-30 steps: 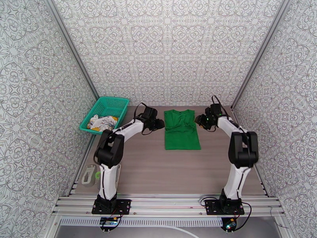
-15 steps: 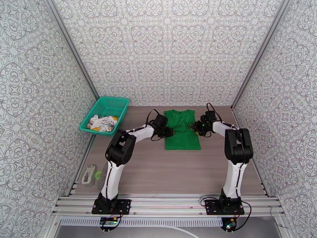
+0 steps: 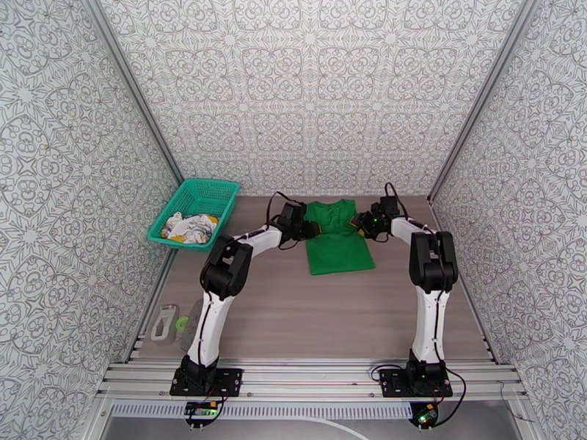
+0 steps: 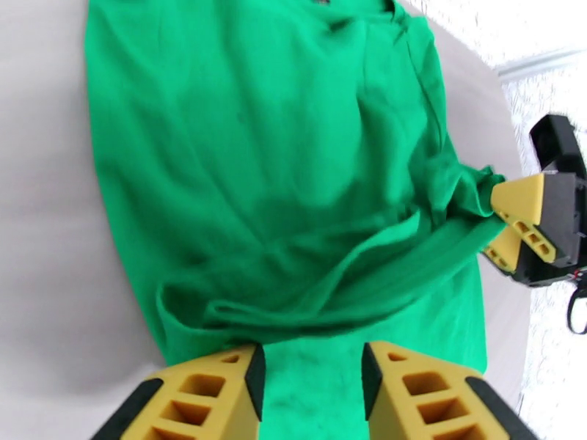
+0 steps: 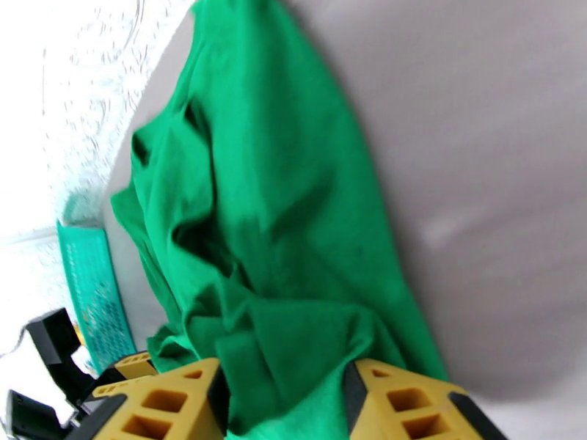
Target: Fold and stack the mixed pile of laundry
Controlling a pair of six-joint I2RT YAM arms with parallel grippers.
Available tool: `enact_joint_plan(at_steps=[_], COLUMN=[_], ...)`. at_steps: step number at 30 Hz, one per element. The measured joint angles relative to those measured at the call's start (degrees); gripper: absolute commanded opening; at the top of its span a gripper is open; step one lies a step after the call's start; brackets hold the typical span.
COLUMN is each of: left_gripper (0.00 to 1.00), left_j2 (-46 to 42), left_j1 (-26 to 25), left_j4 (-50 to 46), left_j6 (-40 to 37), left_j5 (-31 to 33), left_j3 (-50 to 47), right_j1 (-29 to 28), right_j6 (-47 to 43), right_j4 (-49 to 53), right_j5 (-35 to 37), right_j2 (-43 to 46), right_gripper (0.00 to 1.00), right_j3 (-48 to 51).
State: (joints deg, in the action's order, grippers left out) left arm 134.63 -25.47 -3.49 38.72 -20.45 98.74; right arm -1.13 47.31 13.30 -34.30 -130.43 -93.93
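The bright green shirt (image 3: 335, 240) lies at the back middle of the table, its middle bunched into folds. My left gripper (image 3: 314, 230) is at its left edge and my right gripper (image 3: 356, 223) at its right edge. In the left wrist view green cloth (image 4: 279, 177) fills the gap of the left gripper (image 4: 312, 386), and a taut ridge runs across to the right gripper (image 4: 513, 225), which pinches the shirt's far edge. The right gripper (image 5: 285, 397) has bunched cloth (image 5: 271, 214) between its yellow fingers. The white printed garment (image 3: 189, 227) lies in the teal basket (image 3: 213, 191).
The basket stands at the table's back left, and its mesh (image 5: 92, 287) shows in the right wrist view. A white-and-green object (image 3: 165, 323) and a grey one (image 3: 192, 323) lie on the table's left near corner. Patterned walls close three sides.
Both grippers went from beside the shirt inward onto its sides, then toward the back. The shirt is now bunched across its middle, and its near hem is pulled back and skewed.
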Motion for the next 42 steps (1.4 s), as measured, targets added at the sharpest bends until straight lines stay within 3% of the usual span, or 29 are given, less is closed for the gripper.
enact_joint_plan(at_steps=[9,15,22,29,36,42], left_gripper=[0.48,0.48,0.40,0.37,0.36,0.36], left_j2=[1.0,-3.8,-13.7,-12.4,-10.0,-14.4], left_j1=[2.6,2.4,-3.7,-11.9,-11.4,-9.9], left_j4=[7.4,7.6,4.9,3.6,0.5,-2.2], left_j6=[4.4,4.6,3.4,3.3,2.4,-2.8], left_j5=[-0.9,-0.3,0.7,-0.3,-1.3,-2.3], left_j3=[0.0,-5.8,-12.5,-15.7,-17.9,-23.3], right_j1=[1.9,3.0,2.0,-0.7,-0.8,-0.8], right_j6=[3.9,-0.4,-5.4,-6.9,-7.6,-8.3], right_j4=[-4.3,0.0,1.2,0.0,-2.0,3.0], right_j5=[-3.2,-0.3,3.9,4.2,4.7,7.1], right_j2=[0.1,9.1,19.8,20.1,22.6,27.7], right_gripper=[0.54,0.53,0.47,0.44,0.44,0.44], right_j3=[1.1,8.3,20.3,30.1,34.0,38.1])
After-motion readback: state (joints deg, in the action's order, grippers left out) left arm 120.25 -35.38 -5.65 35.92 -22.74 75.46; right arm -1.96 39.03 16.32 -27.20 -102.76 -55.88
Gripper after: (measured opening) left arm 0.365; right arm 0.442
